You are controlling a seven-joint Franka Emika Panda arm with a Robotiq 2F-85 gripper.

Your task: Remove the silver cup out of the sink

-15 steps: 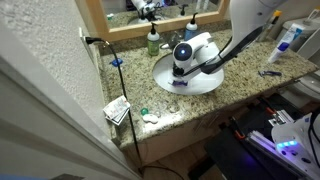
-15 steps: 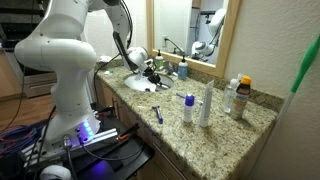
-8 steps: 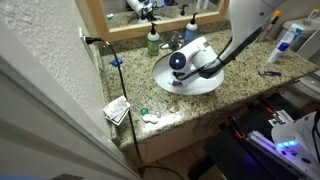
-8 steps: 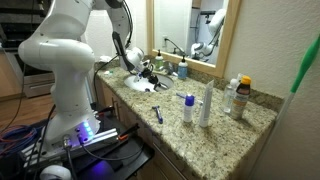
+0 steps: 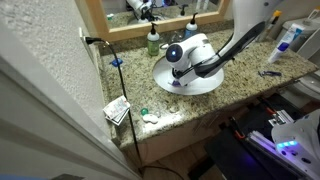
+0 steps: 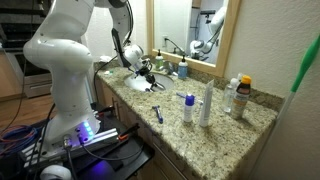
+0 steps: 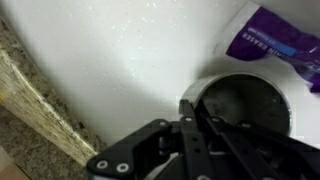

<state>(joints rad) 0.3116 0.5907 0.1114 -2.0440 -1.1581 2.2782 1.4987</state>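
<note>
The silver cup (image 7: pixel 245 105) stands in the white sink (image 7: pixel 110 50), its dark inside open to the wrist view. My gripper (image 7: pixel 189 112) reaches down at the cup's near rim, one finger outside the wall and one inside, the jaws nearly together on the rim. In both exterior views the gripper (image 5: pixel 176 68) (image 6: pixel 143 72) hangs low over the sink (image 5: pixel 207 86) (image 6: pixel 138 87) and hides at least part of the cup.
A purple-labelled item (image 7: pixel 275 40) lies in the basin beside the cup. A green soap bottle (image 5: pixel 153 42) and a faucet (image 5: pixel 178 38) stand behind the sink. White bottles (image 6: pixel 205 105) and a blue razor (image 6: pixel 158 113) are on the granite counter (image 5: pixel 240 85).
The wrist has shifted a little to the left over the sink and turned slightly. The rest of the counter is unchanged.
</note>
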